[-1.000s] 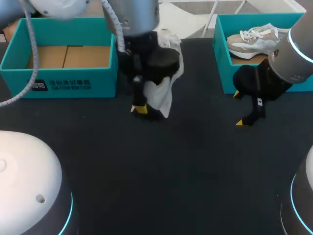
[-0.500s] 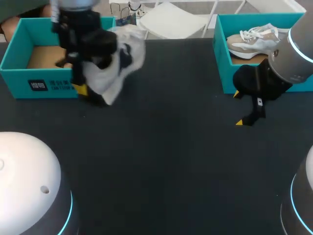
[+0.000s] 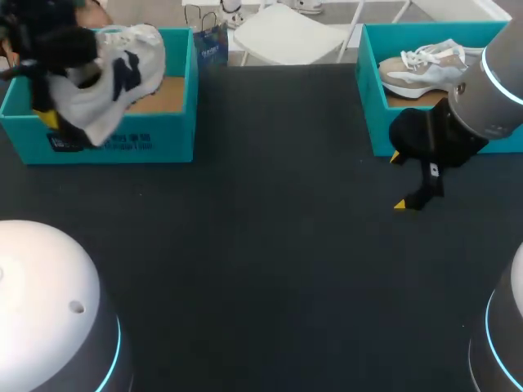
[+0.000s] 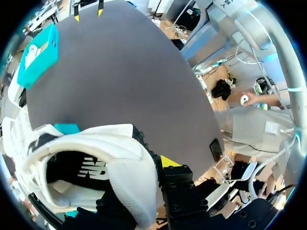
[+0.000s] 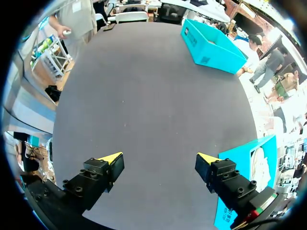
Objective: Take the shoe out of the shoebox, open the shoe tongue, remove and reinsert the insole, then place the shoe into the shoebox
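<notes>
My left gripper is shut on the heel of a white shoe with a dark logo, holding it tilted over the front wall of the left teal shoebox. In the left wrist view the shoe fills the space at my left gripper, and only one yellow fingertip shows. A second, beige and white shoe lies in the right teal shoebox. My right gripper hangs open just in front of that box, holding nothing. Its fingers stand wide over bare table beside my right gripper.
The dark table stretches between the two boxes. White rounded robot bases sit at the near left and near right. The right shoebox is close beside one right finger; the left shoebox is far across.
My left arm has carried the white shoe leftward from the table's middle back to over the left shoebox. The right arm has not moved.
</notes>
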Robot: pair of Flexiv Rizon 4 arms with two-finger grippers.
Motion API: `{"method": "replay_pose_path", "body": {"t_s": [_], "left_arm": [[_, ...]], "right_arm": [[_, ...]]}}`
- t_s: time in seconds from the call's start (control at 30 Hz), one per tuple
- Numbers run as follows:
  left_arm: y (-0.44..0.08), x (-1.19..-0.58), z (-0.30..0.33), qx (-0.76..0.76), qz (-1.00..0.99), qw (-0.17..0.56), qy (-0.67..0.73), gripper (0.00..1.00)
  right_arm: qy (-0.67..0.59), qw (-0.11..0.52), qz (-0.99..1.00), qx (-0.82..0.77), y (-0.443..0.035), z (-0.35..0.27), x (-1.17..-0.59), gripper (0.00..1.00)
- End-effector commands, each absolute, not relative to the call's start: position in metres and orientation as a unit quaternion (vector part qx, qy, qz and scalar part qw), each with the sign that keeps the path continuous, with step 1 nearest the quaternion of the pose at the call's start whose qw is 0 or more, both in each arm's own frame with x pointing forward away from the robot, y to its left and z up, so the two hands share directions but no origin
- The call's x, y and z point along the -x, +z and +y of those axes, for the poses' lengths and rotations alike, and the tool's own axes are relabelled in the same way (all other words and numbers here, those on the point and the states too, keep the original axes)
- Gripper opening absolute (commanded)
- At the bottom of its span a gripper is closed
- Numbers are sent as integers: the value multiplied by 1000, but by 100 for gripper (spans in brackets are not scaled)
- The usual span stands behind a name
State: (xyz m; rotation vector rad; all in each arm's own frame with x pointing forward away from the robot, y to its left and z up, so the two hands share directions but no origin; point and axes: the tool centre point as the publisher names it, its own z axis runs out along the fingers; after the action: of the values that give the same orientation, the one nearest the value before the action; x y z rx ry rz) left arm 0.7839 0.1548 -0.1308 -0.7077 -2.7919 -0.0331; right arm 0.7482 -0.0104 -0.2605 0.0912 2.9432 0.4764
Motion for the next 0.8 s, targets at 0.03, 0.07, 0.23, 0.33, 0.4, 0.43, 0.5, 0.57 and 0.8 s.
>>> {"method": "replay_pose_path", "body": {"t_s": [0.03, 0.07, 0.23, 0.33, 0.4, 0.43, 0.5, 0.57, 0.8], "left_arm": [[-125, -804, 195, 241, -961, 134, 2, 0], [-126, -809, 203, 232, -963, 135, 2, 0], [-131, -829, 235, 227, -964, 142, 8, 0], [-136, -845, 255, 213, -965, 152, 7, 0], [-139, -856, 270, 212, -964, 158, 9, 0], [-140, -859, 276, 215, -963, 161, 7, 0], [-143, -862, 284, 228, -960, 164, 2, 0], [-146, -866, 291, 219, -960, 172, -2, 0], [-146, -866, 291, 219, -960, 172, -2, 0]], "right_arm": [[158, 79, 984, -31, -261, -9, -749, 100], [158, 79, 984, -31, -261, -9, -749, 100], [158, 79, 984, -31, -261, -9, -749, 100], [158, 79, 984, -31, -261, -9, -749, 100], [158, 79, 984, -31, -261, -9, -749, 100], [158, 79, 984, -31, -261, -9, -749, 100], [158, 79, 984, -31, -261, -9, -749, 100], [158, 79, 984, -31, -261, -9, -749, 100], [158, 79, 984, -31, -261, -9, -749, 100]]}}
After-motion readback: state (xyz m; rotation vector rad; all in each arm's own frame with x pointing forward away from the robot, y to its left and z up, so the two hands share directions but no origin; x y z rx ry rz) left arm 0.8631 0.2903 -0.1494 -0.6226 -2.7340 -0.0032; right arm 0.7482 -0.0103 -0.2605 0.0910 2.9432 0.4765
